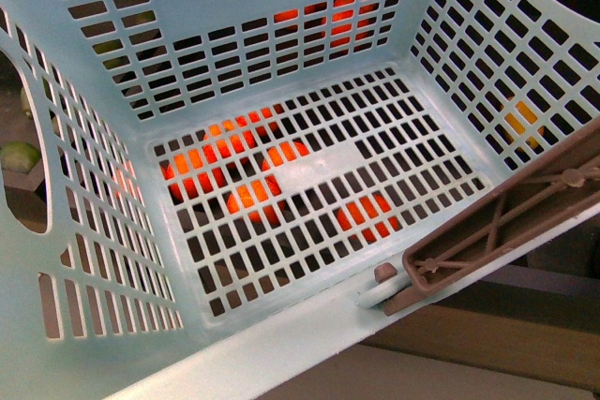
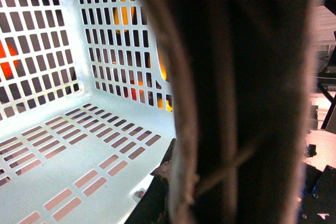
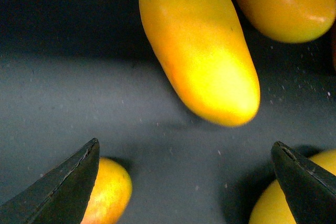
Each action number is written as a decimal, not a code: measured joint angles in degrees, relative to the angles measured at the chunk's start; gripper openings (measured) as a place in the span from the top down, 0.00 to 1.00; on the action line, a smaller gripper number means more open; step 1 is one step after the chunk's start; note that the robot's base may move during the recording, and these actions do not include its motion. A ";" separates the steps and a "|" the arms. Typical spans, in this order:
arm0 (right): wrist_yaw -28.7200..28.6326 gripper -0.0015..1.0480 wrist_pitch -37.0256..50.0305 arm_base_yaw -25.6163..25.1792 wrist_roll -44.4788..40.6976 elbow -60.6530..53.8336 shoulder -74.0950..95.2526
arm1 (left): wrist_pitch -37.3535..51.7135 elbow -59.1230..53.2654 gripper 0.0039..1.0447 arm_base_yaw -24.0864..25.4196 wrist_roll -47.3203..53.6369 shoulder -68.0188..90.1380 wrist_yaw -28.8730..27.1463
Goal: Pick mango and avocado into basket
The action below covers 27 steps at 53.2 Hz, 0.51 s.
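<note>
Grey surface (image 3: 105, 103): mango (image 3: 202, 45), spread right pincer (image 3: 185, 144); front: basket (image 1: 319, 173).

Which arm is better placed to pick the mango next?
Right: the right end effector hovers open above the mango, while the left wrist view is filled by the basket and its handle.

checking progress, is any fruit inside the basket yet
No, the floor of the basket is bare, with nothing resting on it.
</note>
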 joint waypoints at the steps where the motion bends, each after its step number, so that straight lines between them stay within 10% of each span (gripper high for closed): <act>1: 0.00 0.08 -0.37 0.24 0.22 1.09 0.59 | 0.00 0.00 0.96 0.00 0.00 0.00 0.00; 27: 1.05 0.08 -6.82 1.40 2.91 18.99 9.42 | 0.00 0.00 0.96 0.00 0.02 0.00 0.00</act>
